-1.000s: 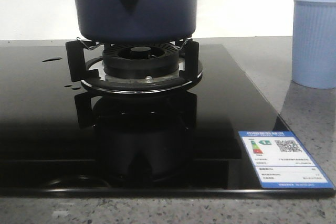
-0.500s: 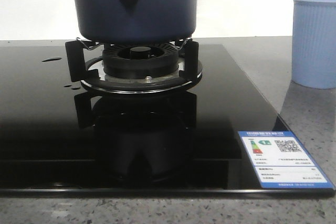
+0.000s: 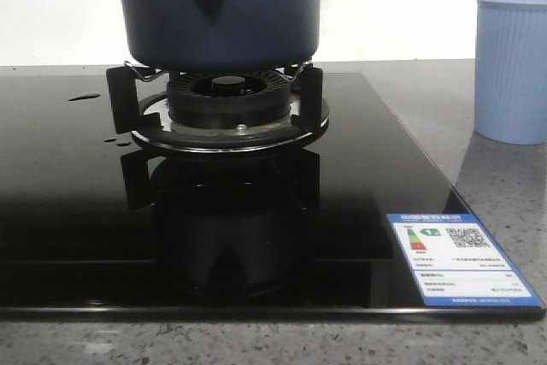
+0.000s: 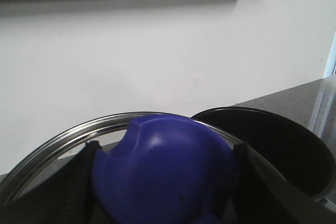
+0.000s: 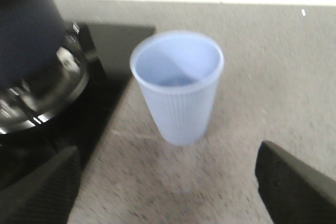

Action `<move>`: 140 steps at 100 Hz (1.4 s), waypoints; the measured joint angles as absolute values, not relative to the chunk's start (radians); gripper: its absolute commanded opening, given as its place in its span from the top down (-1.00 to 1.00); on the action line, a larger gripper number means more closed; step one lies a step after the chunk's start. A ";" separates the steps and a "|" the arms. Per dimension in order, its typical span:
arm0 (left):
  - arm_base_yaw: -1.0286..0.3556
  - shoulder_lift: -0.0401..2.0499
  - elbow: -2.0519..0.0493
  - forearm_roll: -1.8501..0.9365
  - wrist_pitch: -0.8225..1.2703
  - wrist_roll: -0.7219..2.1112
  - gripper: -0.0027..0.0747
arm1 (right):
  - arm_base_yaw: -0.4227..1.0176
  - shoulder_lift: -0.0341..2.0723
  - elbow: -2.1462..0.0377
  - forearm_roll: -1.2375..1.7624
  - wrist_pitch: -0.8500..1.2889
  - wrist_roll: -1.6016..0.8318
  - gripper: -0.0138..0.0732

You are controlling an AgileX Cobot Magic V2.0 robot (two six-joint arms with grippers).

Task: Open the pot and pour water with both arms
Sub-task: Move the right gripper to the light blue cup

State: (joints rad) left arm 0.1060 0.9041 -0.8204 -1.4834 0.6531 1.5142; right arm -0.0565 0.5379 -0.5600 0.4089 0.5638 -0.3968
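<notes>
The dark navy pot (image 3: 220, 14) stands on the gas burner (image 3: 229, 117), its handle mount facing the front camera. My left gripper (image 4: 165, 182) is shut on the blue knob (image 4: 163, 166) of the pot's lid. The lid's steel rim (image 4: 63, 135) is held apart from the pot (image 4: 278, 150), whose open mouth looks dark. Water is hidden from view. My right gripper (image 5: 168, 187) is open over the grey counter with nothing between its fingers. The pot (image 5: 26, 30) shows at the side of the right wrist view. Neither gripper appears in the front view.
A pale blue ribbed cup (image 5: 178, 93) stands upright on the counter in front of the right gripper, and it appears at the right (image 3: 511, 66) of the front view. The black glass cooktop (image 3: 68, 194) carries a blue label (image 3: 461, 258) at its front right corner.
</notes>
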 measured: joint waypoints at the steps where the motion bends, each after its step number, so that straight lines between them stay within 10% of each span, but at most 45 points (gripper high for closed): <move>1: 0.106 0.904 -0.820 -1.483 0.653 1.514 0.16 | -0.056 0.538 -0.554 0.409 0.559 -0.400 -0.73; 140: 0.106 0.904 -0.817 -1.533 0.655 1.514 0.16 | 0.219 0.623 -0.289 0.504 -0.121 -0.560 -0.73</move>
State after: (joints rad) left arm 0.1060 0.9041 -0.8169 -1.5334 0.6550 1.5142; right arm 0.2188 0.6227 -0.2887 0.5037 -0.1213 -0.5597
